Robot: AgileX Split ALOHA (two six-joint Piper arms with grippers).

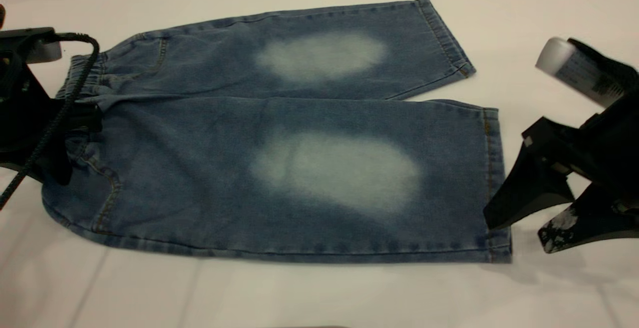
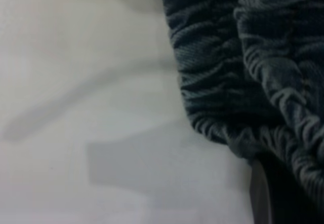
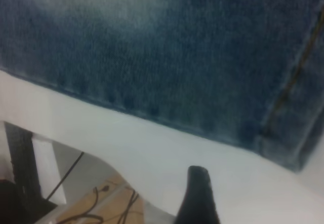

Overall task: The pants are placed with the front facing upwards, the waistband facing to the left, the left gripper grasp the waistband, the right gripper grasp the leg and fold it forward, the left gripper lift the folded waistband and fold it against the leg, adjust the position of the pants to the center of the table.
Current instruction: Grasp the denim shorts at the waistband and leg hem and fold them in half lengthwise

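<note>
Small blue denim pants (image 1: 279, 133) with pale faded oval knee patches: spread flat, front up, on the large plain white table (image 1: 309, 298), filling most of its middle. Long axis running 9 o'clock to 3 o'clock in the exterior view. Darker gathered elastic waistband (image 1: 82, 76) pointing to 9 o'clock, both stitched leg hems to 3 o'clock. Legs side by side, one toward 12, the wider toward 6, parting slightly near the hems.

At 9 o'clock, black blocky left gripper (image 1: 75, 118) with its thick looping cable, over the waistband; ruched band bunched close in the left wrist view (image 2: 243, 82); fingers hidden, so cannot tell whether pinching or spread.

At 3 o'clock, black angular right gripper (image 1: 521, 223) with pale grey cylinder: fingers spread, one tip hovering over the near leg's hem, the scuffed white tip apart from the cloth.
</note>
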